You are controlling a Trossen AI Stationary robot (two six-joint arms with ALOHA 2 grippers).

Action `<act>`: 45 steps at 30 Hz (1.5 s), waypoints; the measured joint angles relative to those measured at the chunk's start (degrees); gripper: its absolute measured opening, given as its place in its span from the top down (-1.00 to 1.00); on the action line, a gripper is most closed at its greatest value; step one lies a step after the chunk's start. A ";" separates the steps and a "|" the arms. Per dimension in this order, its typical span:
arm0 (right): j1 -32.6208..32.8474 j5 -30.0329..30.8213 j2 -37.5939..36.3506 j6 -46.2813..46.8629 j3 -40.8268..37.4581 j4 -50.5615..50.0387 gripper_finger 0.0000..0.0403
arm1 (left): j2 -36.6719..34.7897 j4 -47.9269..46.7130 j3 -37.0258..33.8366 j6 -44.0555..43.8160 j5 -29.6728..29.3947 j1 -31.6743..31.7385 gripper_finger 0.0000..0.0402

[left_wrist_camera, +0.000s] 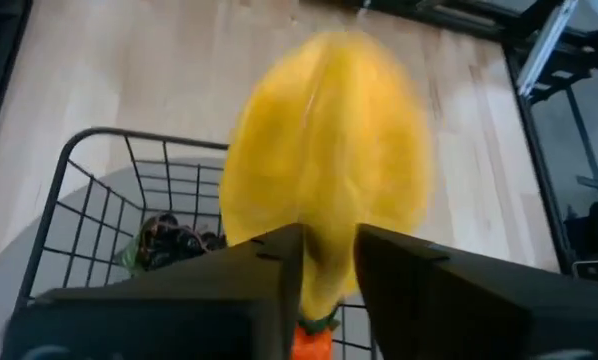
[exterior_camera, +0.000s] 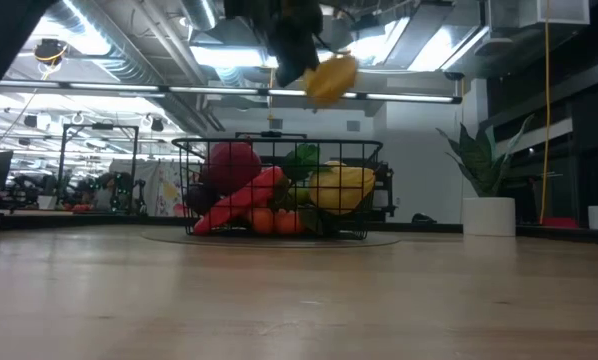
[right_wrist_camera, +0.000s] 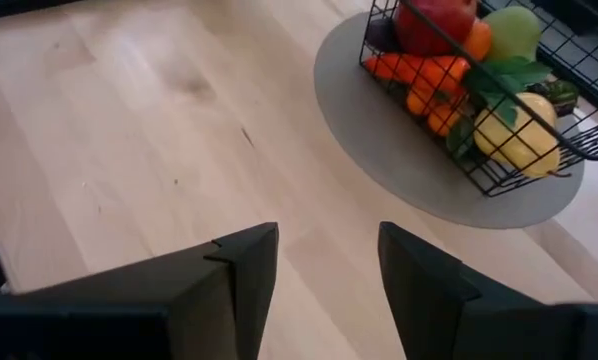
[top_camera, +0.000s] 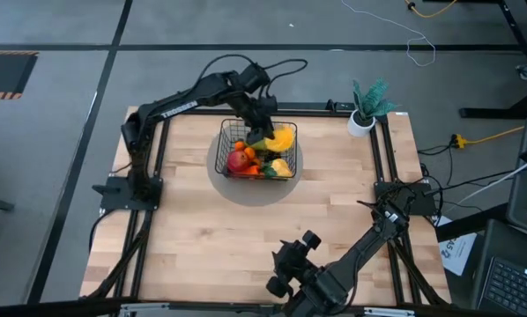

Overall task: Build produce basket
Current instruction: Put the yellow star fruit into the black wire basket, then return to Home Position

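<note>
Hovering over the wire basket (top_camera: 256, 161), the left gripper (left_wrist_camera: 328, 262) pinched a yellow-orange fruit (left_wrist_camera: 324, 165) between barely parted jaws; releasing it came next. The right gripper (right_wrist_camera: 327, 262) waited open near the table's front edge.

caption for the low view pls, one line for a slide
Left gripper holds a yellow-orange fruit above the black wire basket, already filled with produce.
</note>
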 joint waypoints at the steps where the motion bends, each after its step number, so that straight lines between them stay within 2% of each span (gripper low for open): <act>1: -0.09 -0.15 0.00 0.00 0.00 -0.15 0.18 | 0.48 0.01 -0.01 -0.02 -0.32 -0.01 0.59; 6: -0.22 -0.34 0.00 0.00 0.00 -0.26 0.18 | 0.75 0.10 0.01 -0.88 -1.32 -0.02 0.33; 11: -0.16 -0.75 0.00 0.00 0.00 -0.53 0.18 | -2.24 -0.92 0.04 -4.99 -8.44 0.39 0.20; 14: -0.02 -0.76 0.00 -0.04 0.00 -1.91 0.18 | -5.21 -1.81 0.04 -9.47 -10.72 1.00 0.20; 20: -0.56 -0.30 0.00 -3.49 0.00 -3.54 0.18 | -15.37 -3.72 0.15 -16.66 -9.17 1.96 0.20; 25: -1.78 1.16 0.00 -6.29 0.00 -3.52 0.18 | -23.96 -7.61 0.15 -16.76 -9.16 0.62 0.20; 34: -3.23 3.23 0.00 -9.31 0.00 -2.93 0.18 | -35.91 -20.72 0.15 -13.90 -9.62 -3.06 0.20; 39: -3.17 -2.20 0.00 -10.01 0.00 -1.43 0.18 | -41.64 -26.12 0.12 -16.97 -9.93 -4.22 0.20; 42: -3.13 -2.20 0.02 -8.43 0.00 0.13 0.18 | -45.61 -32.20 -0.03 -19.13 -14.54 -5.18 0.19; 45: -3.13 1.71 0.00 -8.08 0.00 0.70 0.18 | -50.49 -32.51 -2.84 -21.42 -20.27 -6.03 0.19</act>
